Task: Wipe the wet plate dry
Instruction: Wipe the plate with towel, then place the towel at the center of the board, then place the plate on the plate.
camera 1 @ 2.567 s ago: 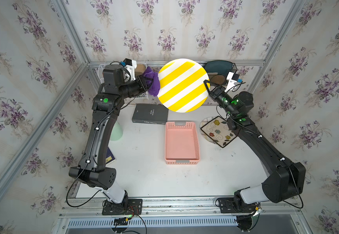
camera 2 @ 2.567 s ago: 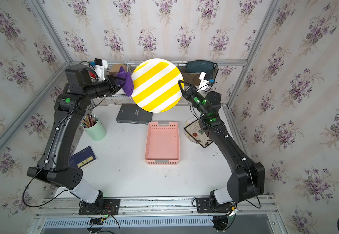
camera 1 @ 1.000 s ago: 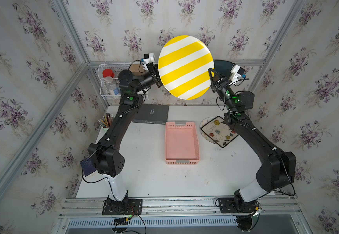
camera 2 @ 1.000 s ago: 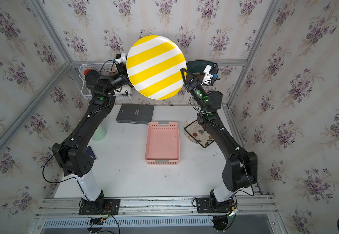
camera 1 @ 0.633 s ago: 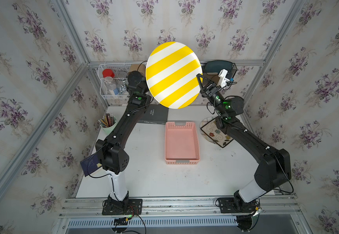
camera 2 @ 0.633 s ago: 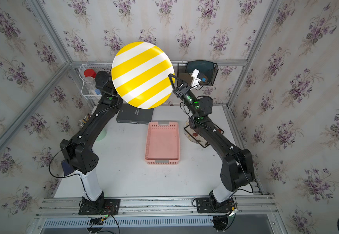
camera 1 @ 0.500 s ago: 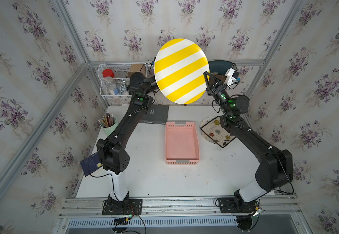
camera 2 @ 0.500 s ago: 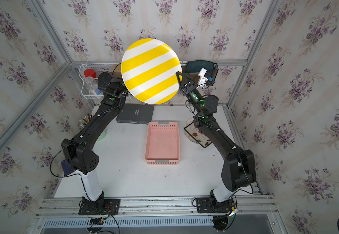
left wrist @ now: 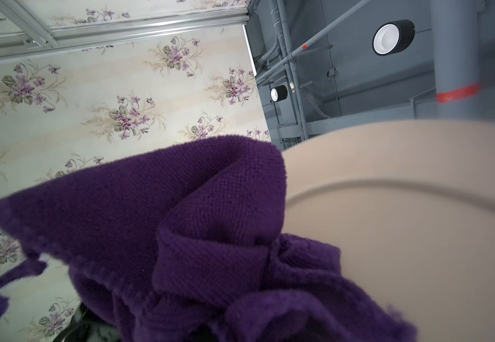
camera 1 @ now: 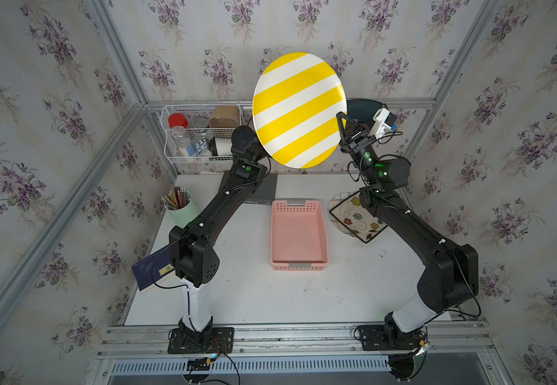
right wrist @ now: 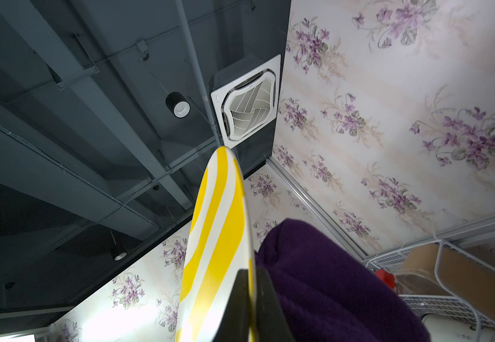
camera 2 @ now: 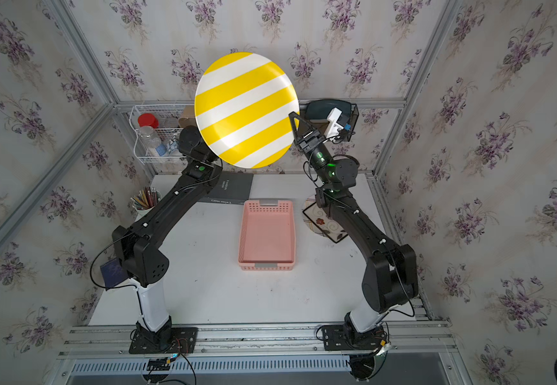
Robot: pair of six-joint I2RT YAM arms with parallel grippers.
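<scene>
Holding plate (camera 1: 299, 110) aloft, cloth (left wrist: 181, 222) against its back.
Right tool (right wrist: 252, 296) is clamped on the plate's rim; left tool, buried in cloth, is closed, gripping it.

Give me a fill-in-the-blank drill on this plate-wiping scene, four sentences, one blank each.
1. The right tool is shut on the rim of the white and ____ striped plate.
2. A ____ cloth lies against the plate's underside.
3. The empty basket on the table is ____.
4. The pale green cup holds ____.

Missing words: yellow; purple; pink; pencils.
</scene>
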